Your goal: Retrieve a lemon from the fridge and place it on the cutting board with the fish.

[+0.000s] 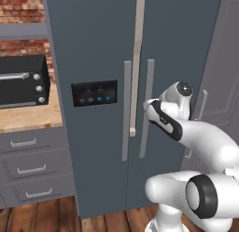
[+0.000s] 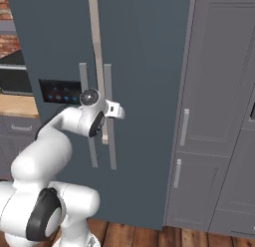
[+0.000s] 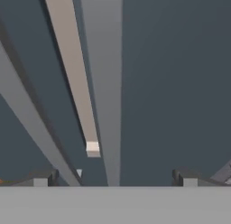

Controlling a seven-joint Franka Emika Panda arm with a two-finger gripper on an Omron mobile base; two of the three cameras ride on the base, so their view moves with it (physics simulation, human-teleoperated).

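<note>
No legible text. The fridge (image 1: 98, 44) panel (image 1: 94, 93) carries small blue-lit icons, too blurred to read; no labels elsewhere.

I see brick wall (image 1: 21, 6), wooden counter (image 1: 28, 116), grey drawers (image 1: 28, 168), wood floor (image 1: 46, 217), grey cabinets (image 2: 219, 116).

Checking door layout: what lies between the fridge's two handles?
In the left base view, a pale beige strip runs between the left handle and right handle.

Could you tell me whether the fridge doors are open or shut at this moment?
Shut. Both doors of the fridge lie flush, their handles side by side, no shelves showing. The open gripper faces the handles.
</note>
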